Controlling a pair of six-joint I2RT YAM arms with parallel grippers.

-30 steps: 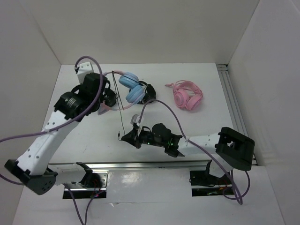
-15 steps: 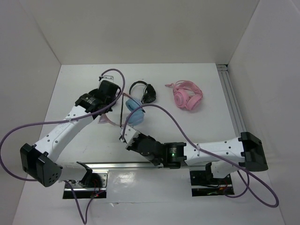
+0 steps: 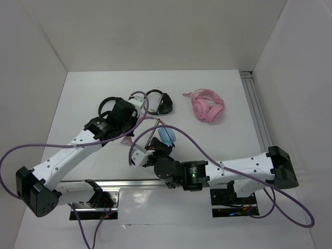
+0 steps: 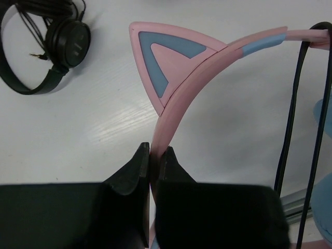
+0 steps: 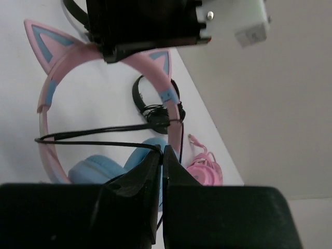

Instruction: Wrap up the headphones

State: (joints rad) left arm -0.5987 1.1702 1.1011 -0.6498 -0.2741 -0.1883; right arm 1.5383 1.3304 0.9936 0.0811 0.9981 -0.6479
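Observation:
The headphones have light-blue ear cups (image 3: 167, 136) and a thin pink headband (image 4: 207, 57) with cat ears (image 4: 166, 67). My left gripper (image 4: 157, 151) is shut on the headband just below one cat ear; in the top view it (image 3: 129, 124) is left of the ear cups. The thin black cable (image 4: 306, 119) runs in two strands across the headband arch (image 5: 49, 104). My right gripper (image 5: 162, 150) is shut on the cable over the blue ear cups (image 5: 104, 166); in the top view it (image 3: 154, 145) is just near of them.
A black pair of headphones (image 3: 161, 101) lies behind, also in the left wrist view (image 4: 57, 46). Another black band (image 3: 106, 104) shows behind my left wrist. An all-pink cat-ear headset (image 3: 207, 109) lies at the back right. A rail (image 3: 257, 109) runs along the right edge.
My left gripper has carried the headphones from the back toward the near middle. The blue ear cups moved nearer and to the right. My right gripper stayed on the cable and shifted right.

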